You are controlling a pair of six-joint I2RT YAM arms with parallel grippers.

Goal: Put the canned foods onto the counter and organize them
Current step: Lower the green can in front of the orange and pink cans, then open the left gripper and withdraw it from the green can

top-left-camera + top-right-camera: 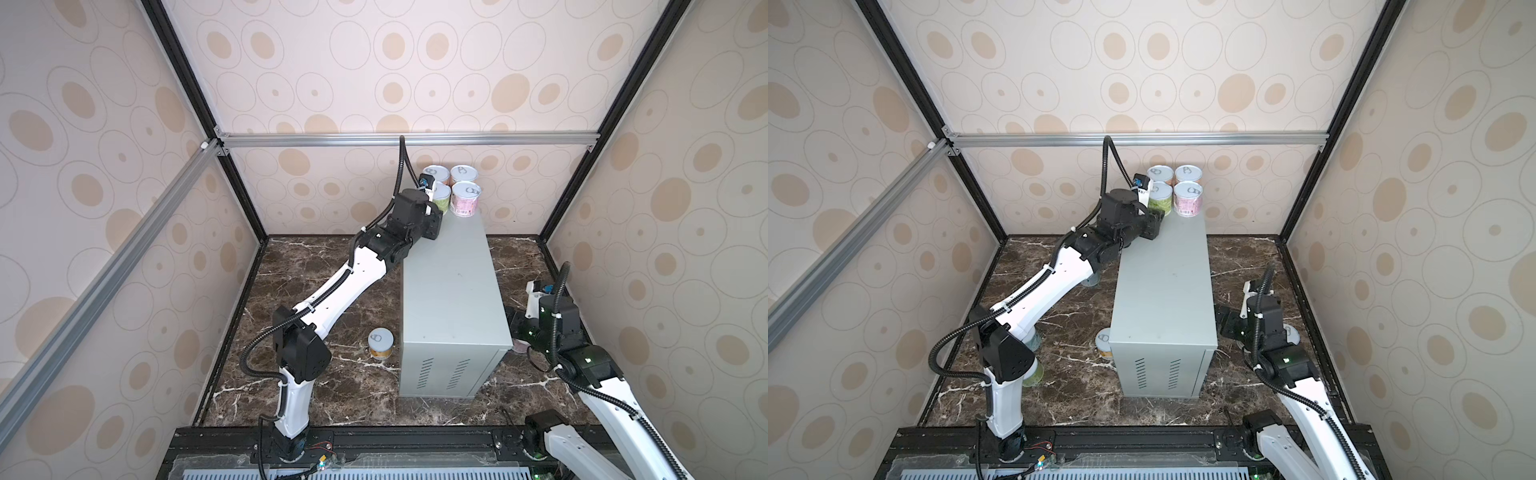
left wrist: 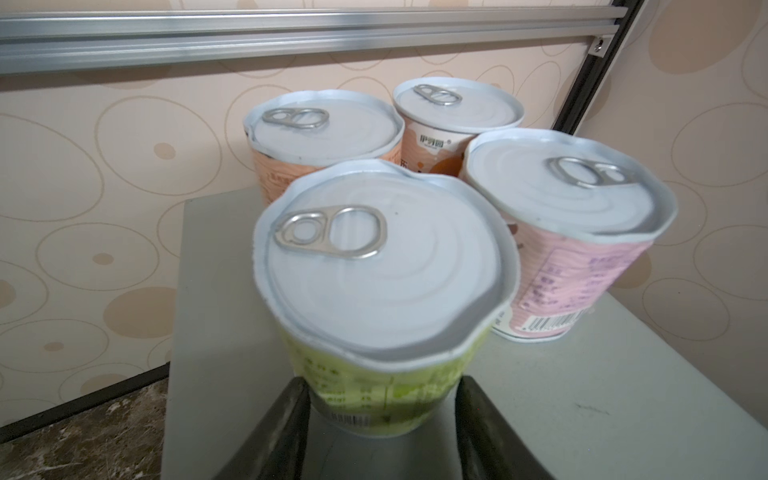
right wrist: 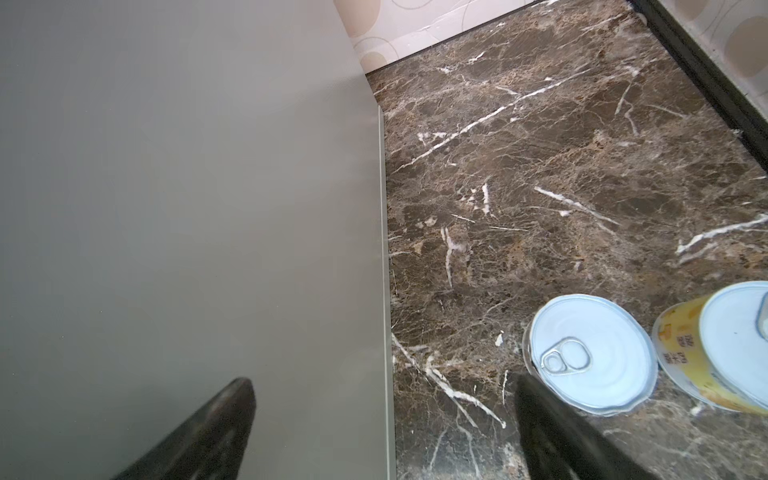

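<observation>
Several cans stand close together at the far end of the grey counter: the green can, a pink one and two orange ones behind. My left gripper is shut on the green can low on its sides, and the can's base rests on the counter top. My right gripper hangs open and empty, low beside the counter's right wall. Next to one of its fingers stands a silver-lidded can, with a yellow can beside it.
On the marble floor, one can stands left of the counter's vented end. Others are partly hidden under the left arm. Patterned walls and black frame posts close in the sides and back.
</observation>
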